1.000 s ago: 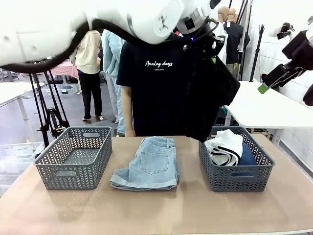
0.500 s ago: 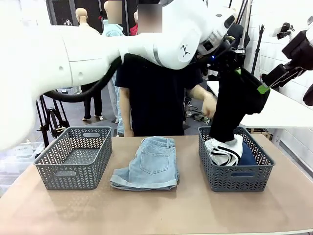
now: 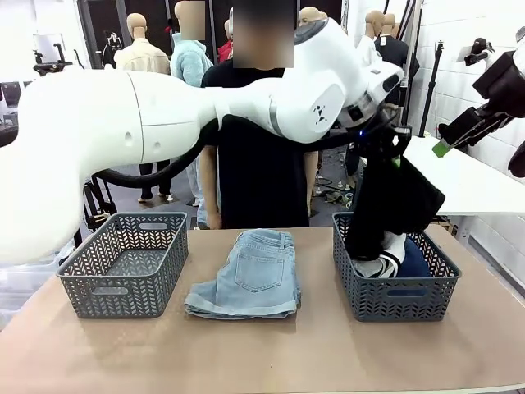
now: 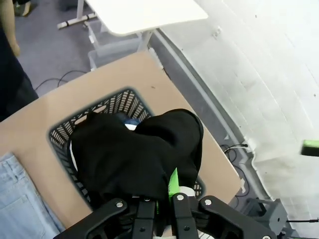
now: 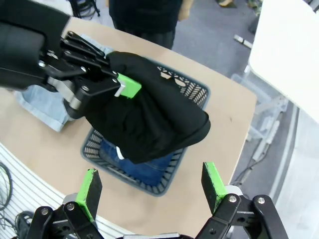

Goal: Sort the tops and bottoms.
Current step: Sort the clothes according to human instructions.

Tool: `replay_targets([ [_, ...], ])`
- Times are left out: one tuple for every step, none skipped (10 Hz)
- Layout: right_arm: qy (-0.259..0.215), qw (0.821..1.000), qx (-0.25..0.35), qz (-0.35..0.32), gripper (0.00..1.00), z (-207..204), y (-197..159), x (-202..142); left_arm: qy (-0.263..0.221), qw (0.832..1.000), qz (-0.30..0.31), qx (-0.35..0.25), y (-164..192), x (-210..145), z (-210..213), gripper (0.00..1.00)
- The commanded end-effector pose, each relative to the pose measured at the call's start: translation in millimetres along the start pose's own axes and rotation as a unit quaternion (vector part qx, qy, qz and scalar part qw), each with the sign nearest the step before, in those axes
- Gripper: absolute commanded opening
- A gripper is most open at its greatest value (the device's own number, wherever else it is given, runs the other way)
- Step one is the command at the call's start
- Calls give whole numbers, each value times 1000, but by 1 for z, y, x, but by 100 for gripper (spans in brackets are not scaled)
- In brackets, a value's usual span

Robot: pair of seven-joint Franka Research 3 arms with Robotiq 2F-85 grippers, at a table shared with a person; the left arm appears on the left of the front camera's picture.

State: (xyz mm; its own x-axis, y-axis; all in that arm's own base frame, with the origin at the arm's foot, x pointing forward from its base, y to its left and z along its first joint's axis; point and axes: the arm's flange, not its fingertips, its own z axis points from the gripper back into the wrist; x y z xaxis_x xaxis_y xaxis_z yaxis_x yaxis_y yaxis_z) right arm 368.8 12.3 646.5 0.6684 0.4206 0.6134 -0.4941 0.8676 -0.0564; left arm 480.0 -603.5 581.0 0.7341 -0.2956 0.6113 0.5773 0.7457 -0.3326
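Note:
My left gripper (image 3: 394, 144) is shut on the plain black top (image 3: 392, 205), which hangs with its lower end inside the right grey basket (image 3: 398, 300). In the left wrist view the black top (image 4: 134, 159) bunches over that basket (image 4: 99, 105), just ahead of my left gripper (image 4: 164, 201). The striped white top (image 3: 384, 265) and the dark blue bottoms (image 3: 415, 261) lie in the same basket. Pale light-blue shorts (image 3: 250, 275) lie flat mid-table. My right gripper (image 5: 152, 186) hovers open, high above the basket (image 5: 195, 90); it also shows at the front view's upper right (image 3: 456, 136).
A second grey basket (image 3: 92, 287) stands at the table's left with nothing in it. A person in a black T-shirt (image 3: 254, 164) stands at the far edge behind the shorts. A white table (image 3: 459, 176) stands beyond on the right.
My left arm has swung right and down, lowering the black top from in front of the person into the right basket. The person's hand near the basket has withdrawn.

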Motion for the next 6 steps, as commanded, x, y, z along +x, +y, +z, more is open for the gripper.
replay_targets([
  [3, 1000, -5, 4, 100, 0, 0, 0, 4, 1000, 17, -2, -3, -2, 5, 0],
  [3, 1000, -5, 4, 100, 0, 0, 0, 0, 1000, 0, 0, 0, 0, 0, 0],
  [3, 1000, -5, 4, 100, 0, 0, 0, 0, 1000, 0, 0, 0, 0, 0, 0],
  [3, 1000, -5, 4, 100, 0, 0, 0, 0, 1000, 0, 0, 0, 0, 0, 0],
  [3, 1000, -5, 4, 100, 0, 0, 0, 0, 1000, 0, 0, 0, 0, 0, 0],
  [3, 1000, -5, 4, 100, 0, 0, 0, 6, 1000, 4, 0, 1, -4, -6, 0],
])
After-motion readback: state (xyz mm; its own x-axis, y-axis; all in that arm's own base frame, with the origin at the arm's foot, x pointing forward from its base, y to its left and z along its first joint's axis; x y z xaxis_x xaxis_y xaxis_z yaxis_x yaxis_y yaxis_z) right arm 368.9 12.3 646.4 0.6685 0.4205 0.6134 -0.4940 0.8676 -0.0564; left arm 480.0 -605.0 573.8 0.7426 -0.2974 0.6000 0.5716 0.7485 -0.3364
